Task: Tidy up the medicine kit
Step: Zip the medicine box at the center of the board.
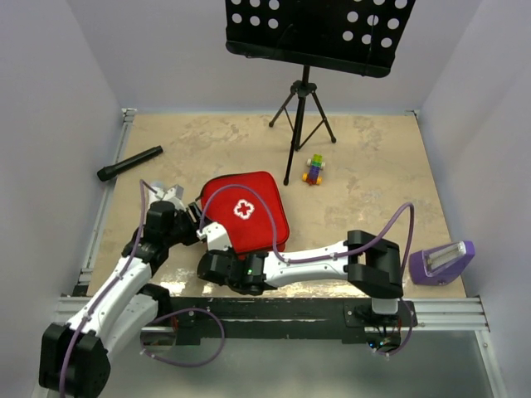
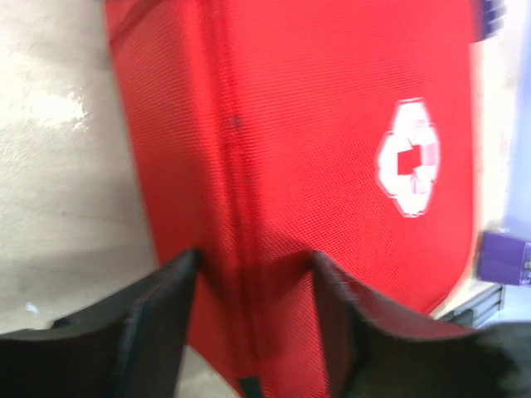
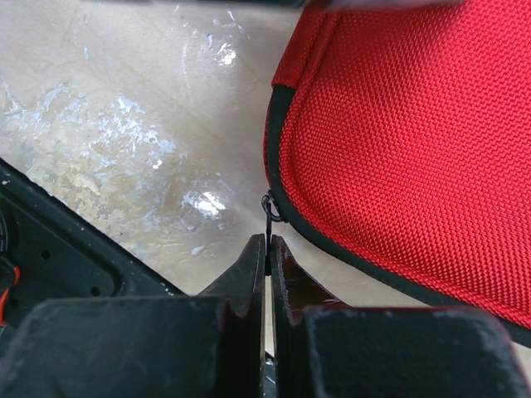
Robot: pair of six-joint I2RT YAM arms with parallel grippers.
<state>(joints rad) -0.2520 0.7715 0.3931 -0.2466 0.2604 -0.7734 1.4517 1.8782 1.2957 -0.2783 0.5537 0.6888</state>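
The medicine kit [image 1: 246,211] is a red zip case with a white cross [image 1: 243,209], lying closed at the table's near middle. My left gripper [image 1: 189,217] is open at its left edge. In the left wrist view its fingers [image 2: 158,315] stand wide apart over the red fabric [image 2: 315,141] along the seam. My right gripper [image 1: 212,230] is at the case's near-left corner. In the right wrist view it [image 3: 267,245] is shut on the thin black zipper pull [image 3: 267,215] at the case's black-edged corner [image 3: 398,124]. The contents are hidden.
A black flashlight [image 1: 130,163] lies at the far left. A music stand's tripod [image 1: 303,116] stands behind the kit, with a small toy of coloured blocks [image 1: 314,170] beside it. A purple device [image 1: 442,261] sits at the right near edge. A black rail [image 1: 290,311] runs along the front.
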